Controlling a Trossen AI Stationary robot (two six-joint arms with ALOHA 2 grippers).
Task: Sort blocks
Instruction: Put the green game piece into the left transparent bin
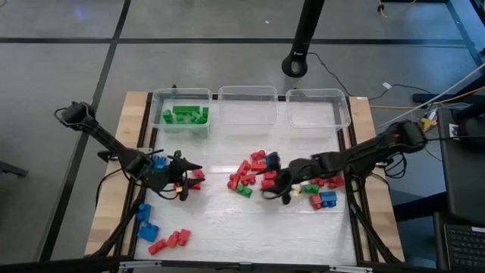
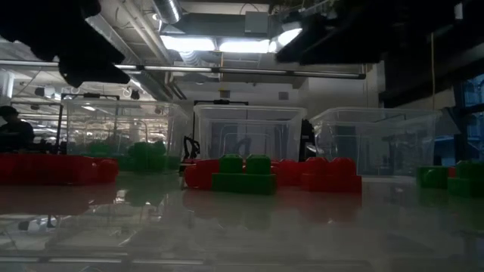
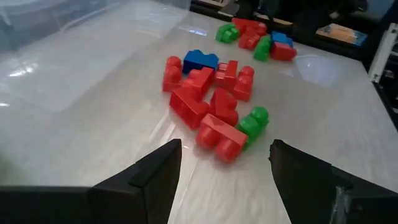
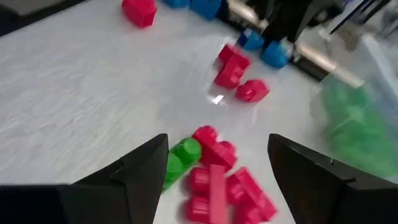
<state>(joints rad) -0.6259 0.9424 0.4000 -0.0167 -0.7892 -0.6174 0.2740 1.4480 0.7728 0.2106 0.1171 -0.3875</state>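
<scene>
Red, green and blue blocks lie scattered on the white table top. A middle cluster of red blocks has a green block at its near edge. My left gripper hovers open left of this cluster, beside a red block and a blue block. In its wrist view the left gripper faces the red cluster and a green block. My right gripper is open at the cluster's right side; in the right wrist view the gripper has a green block and red blocks ahead of its fingers.
Three clear bins stand along the far edge: the left bin holds green blocks, then the middle bin and the right bin. More blocks lie at the right and near left. Wooden rails border the table.
</scene>
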